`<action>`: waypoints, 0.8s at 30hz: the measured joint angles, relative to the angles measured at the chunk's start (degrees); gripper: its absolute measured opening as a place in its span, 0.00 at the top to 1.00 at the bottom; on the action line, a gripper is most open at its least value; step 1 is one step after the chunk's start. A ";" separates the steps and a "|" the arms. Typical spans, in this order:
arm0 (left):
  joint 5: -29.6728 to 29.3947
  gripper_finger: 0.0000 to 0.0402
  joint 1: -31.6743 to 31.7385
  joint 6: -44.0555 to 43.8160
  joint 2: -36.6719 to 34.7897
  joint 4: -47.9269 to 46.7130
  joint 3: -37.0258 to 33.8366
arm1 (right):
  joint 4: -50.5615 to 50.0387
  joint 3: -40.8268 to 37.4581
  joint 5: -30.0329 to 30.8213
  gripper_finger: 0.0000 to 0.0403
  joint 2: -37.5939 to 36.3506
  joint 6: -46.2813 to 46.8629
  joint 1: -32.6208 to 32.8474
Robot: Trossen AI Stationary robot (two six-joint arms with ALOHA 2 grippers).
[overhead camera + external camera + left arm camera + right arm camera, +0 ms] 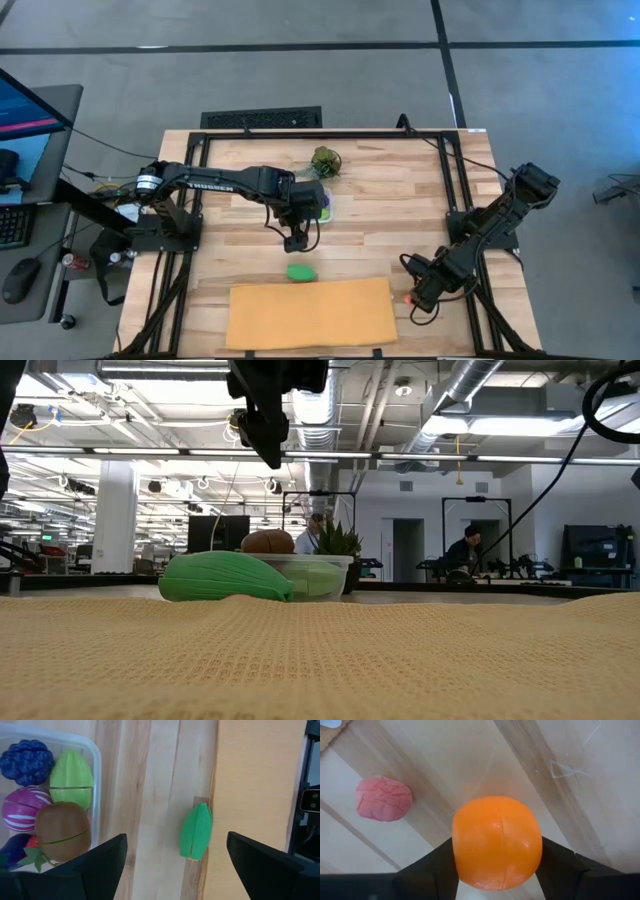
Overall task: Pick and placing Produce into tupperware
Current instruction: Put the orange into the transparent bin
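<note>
The tupperware, a clear tub, stands mid-table and holds several pieces of produce: blue, light green, purple and brown. A green piece lies on the wood against the tan sheet's edge. My left gripper hangs open above the table between tub and green piece, touching nothing. My right gripper is down at the table's near right, shut on an orange piece. A pink piece lies beside it. My right gripper pinches the orange piece by its two opposite sides between its two fingers, coming from above and pointing down. Whether the piece rests on the wood or is lifted clear, I cannot tell.
A tan-orange sheet covers the table's near middle. A bushy green leafy bunch stands just beyond the tub. Black frame rails run along the table's sides and far edge. People show far off in the room behind.
</note>
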 joint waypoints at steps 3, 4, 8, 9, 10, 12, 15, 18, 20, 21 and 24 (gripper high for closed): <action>-0.68 0.17 0.00 0.00 0.00 0.00 0.00 | -0.02 -0.01 0.02 0.46 0.00 0.00 0.00; -0.70 0.17 0.00 0.00 0.00 0.00 0.00 | -0.02 -0.01 0.02 0.46 0.00 0.00 0.00; -0.83 0.17 0.00 0.00 0.00 0.00 0.00 | -0.02 -0.01 0.02 0.47 0.00 -0.01 0.00; -0.83 0.17 0.00 0.00 0.00 0.00 0.00 | -0.04 -0.01 0.02 0.47 0.00 -0.01 0.00; -0.83 0.17 0.00 0.00 0.00 0.00 0.00 | -0.02 -0.01 0.02 0.47 0.00 -0.01 0.00; -0.81 0.17 0.00 0.00 0.00 0.02 0.00 | 0.07 -0.01 0.02 0.48 0.00 -0.02 0.00; -0.81 0.17 0.00 0.02 0.00 0.00 0.00 | 0.40 -0.01 0.02 0.49 0.00 -0.02 0.00; -0.81 0.17 0.00 0.02 0.00 0.00 0.00 | 1.05 -0.05 0.24 0.49 -0.09 0.00 0.00; -0.83 0.17 0.00 0.11 0.00 0.01 0.00 | 1.71 -0.08 1.19 0.49 -0.57 0.09 -0.06; -0.86 0.17 0.00 0.37 0.00 0.00 0.00 | 1.95 -0.08 1.81 0.49 -0.89 0.38 -0.15; -0.87 0.17 0.00 0.52 0.00 0.00 0.00 | 1.24 -0.08 3.93 0.49 -2.25 1.48 -0.36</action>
